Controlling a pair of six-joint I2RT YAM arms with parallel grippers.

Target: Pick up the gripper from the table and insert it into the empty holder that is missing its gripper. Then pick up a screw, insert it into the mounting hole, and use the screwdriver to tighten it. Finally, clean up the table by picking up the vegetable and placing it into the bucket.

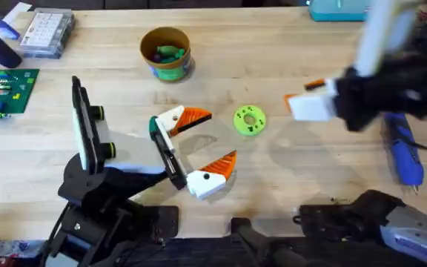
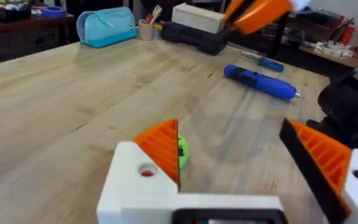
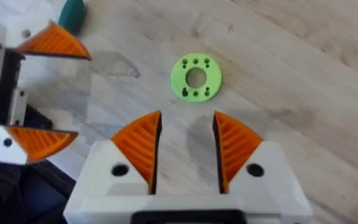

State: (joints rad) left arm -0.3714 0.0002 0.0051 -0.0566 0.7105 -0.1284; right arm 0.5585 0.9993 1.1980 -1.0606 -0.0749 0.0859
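Far-left edge of the desk [image 1: 273,89]: clear compartment box [image 1: 47,31] and green circuit board [image 1: 4,90], not task items. Bucket [image 1: 167,52] sits near the far edge, left of centre, holding dark green toy pieces; light cup, looks easy to tip, drop from above.

Left gripper [image 1: 202,145] hovers mid-desk, jaws wide apart, holding nothing, orange ribbed pads [image 2: 161,144] facing each other.

Vegetable [image 1: 249,120] lies flat just right of the left gripper, about desk centre, well apart from the bucket. Thin lime disc with centre hole, likely rigid light plastic and slippery; flat on wood, so little edge to catch. Best guess: pinch across the rim, or one finger into the hole and one outside.

Right gripper [image 3: 187,147] is just right of the vegetable, jaws partly apart, empty; overhead view blurs it.

Screwdriver [image 1: 404,152] lies near the right edge, rigid blue barrel, heavier than the rest; grasp mid-body.
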